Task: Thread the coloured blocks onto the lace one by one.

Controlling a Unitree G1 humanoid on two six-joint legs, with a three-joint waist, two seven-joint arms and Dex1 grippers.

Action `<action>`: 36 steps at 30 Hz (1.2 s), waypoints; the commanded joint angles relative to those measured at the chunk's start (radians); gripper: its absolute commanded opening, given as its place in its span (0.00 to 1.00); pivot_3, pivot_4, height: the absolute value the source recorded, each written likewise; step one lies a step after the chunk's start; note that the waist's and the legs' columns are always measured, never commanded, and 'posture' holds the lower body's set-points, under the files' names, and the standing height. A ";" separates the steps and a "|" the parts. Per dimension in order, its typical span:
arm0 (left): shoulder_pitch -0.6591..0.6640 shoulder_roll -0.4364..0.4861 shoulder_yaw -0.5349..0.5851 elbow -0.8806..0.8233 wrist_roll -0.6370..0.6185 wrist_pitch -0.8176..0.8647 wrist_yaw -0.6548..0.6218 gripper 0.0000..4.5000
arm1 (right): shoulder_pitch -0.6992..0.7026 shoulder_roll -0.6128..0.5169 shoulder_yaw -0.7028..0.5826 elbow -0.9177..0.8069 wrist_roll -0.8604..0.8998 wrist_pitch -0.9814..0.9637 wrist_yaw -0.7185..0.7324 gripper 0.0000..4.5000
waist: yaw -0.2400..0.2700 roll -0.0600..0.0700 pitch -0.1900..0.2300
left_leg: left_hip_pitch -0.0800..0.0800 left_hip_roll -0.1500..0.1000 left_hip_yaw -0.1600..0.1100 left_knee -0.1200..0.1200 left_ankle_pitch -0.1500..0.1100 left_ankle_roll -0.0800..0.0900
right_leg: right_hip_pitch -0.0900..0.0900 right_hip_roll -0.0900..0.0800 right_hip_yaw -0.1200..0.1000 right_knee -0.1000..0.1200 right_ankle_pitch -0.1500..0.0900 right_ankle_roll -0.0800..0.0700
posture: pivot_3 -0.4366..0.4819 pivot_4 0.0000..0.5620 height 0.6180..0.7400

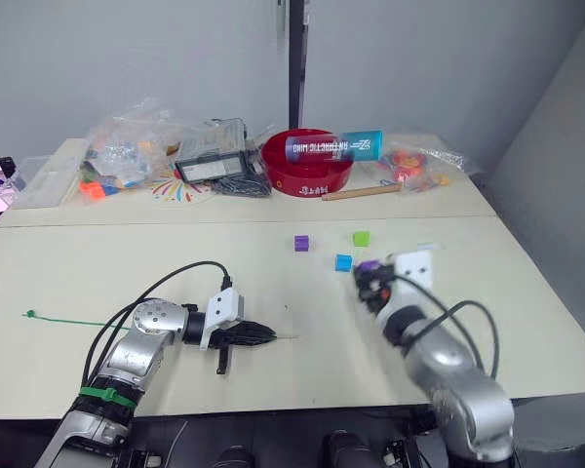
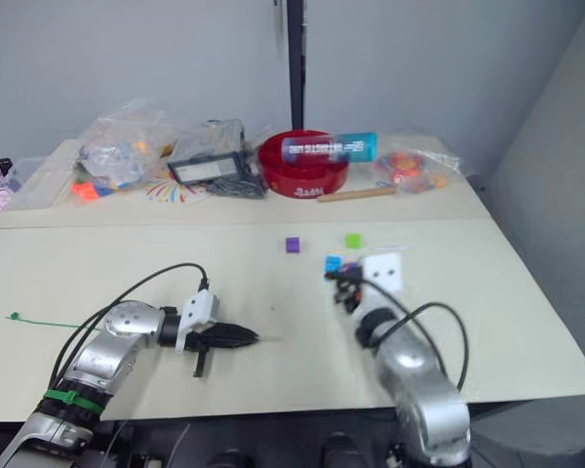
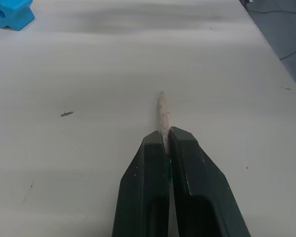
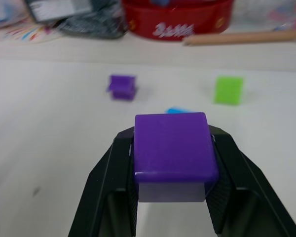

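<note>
The left gripper (image 3: 164,143) is pinching the lace (image 1: 68,320) by its pale tip (image 3: 162,113), low over the table (image 1: 273,390). The right gripper (image 4: 171,148) is clamping 1 purple block (image 4: 171,148). Another purple block (image 1: 301,243), a green block (image 1: 361,238) and a blue block (image 1: 343,262) are lying nearby, before a red bowl (image 1: 307,175).
</note>
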 commanded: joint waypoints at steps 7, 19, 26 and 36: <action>-0.031 0.003 0.037 -0.119 -0.058 0.085 0.018 0.00 | 0.100 0.014 0.076 0.146 -0.067 -0.091 0.016 0.27 | 0.004 0.000 0.000 | 0.000 0.000 0.000 0.000 0.000 0.000 | 0.000 0.000 0.000 -0.001 0.000 0.000 | 0.48 0.27 0.92; -0.020 0.028 0.048 -0.181 -0.073 0.151 0.032 0.00 | 0.142 0.032 0.054 0.138 -0.035 -0.123 0.081 0.58 | 0.003 -0.002 -0.001 | 0.001 0.001 0.000 0.000 0.000 0.000 | 0.001 0.001 0.000 -0.001 0.000 0.000 | 0.48 0.27 0.92; -0.002 0.033 0.051 -0.191 -0.075 0.153 0.040 0.00 | 0.084 -0.197 -0.047 0.034 0.075 -0.126 0.343 0.99 | 0.009 -0.002 -0.001 | 0.000 0.000 0.001 0.000 0.000 0.000 | 0.001 0.000 0.000 -0.002 0.000 0.000 | 0.48 0.27 0.92; 0.032 0.039 0.057 -0.163 -0.068 0.115 0.034 0.00 | -0.270 -0.608 -0.015 0.371 0.232 -0.290 1.132 0.99 | 0.004 -0.003 0.000 | 0.001 0.000 0.001 0.000 0.000 0.000 | 0.002 0.000 0.000 -0.003 0.000 0.000 | 0.48 0.27 0.92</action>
